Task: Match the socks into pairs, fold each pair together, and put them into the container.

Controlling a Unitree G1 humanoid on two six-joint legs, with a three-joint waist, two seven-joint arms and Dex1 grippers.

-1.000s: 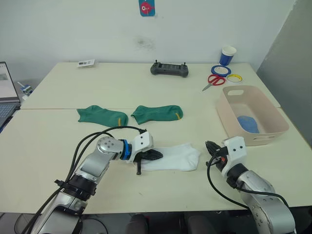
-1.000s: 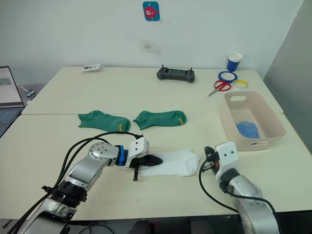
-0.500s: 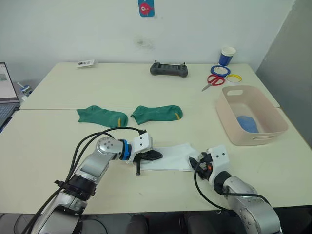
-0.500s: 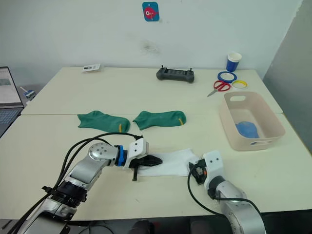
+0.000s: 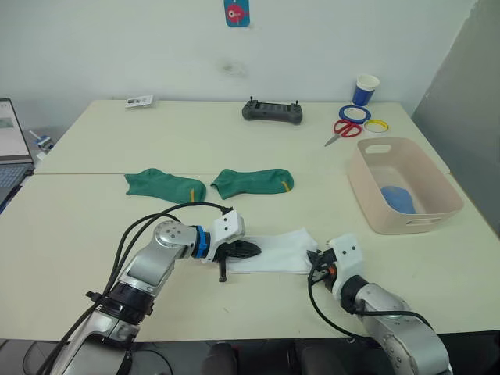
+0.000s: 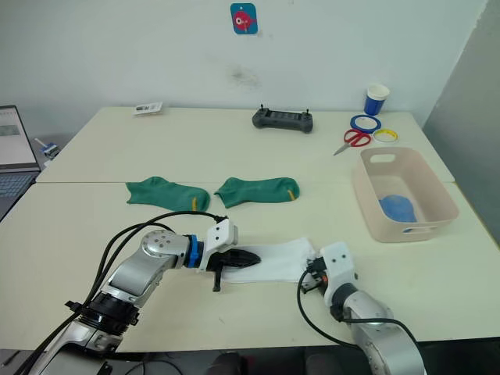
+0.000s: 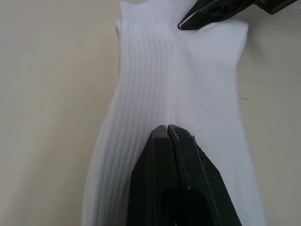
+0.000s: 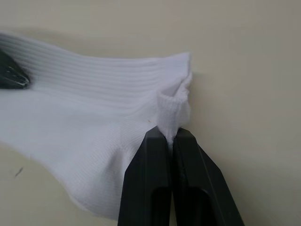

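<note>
A white sock [image 5: 273, 251] lies flat near the table's front middle. My left gripper [image 5: 246, 250] is shut on its left end, fingertips [image 7: 162, 134] pressed into a crease. My right gripper [image 5: 316, 262] is shut on the sock's right end, with a small fold of cloth bunched between its tips [image 8: 171, 136]. Two dark green socks [image 5: 164, 185] [image 5: 251, 182] lie side by side farther back. The pale container [image 5: 361, 178] stands at the right with a light blue sock [image 5: 397, 198] inside.
A black controller [image 5: 271, 112] lies at the back middle. A blue-and-white cup [image 5: 365, 89], tape rolls [image 5: 354, 113] and red scissors [image 5: 342, 129] sit behind the container. A laptop [image 5: 8, 148] is at the far left, a small card [image 5: 139, 101] at the back left.
My right gripper has moved left from beside the sock onto its right end and pinched the cloth. The left gripper has stayed on the sock.
</note>
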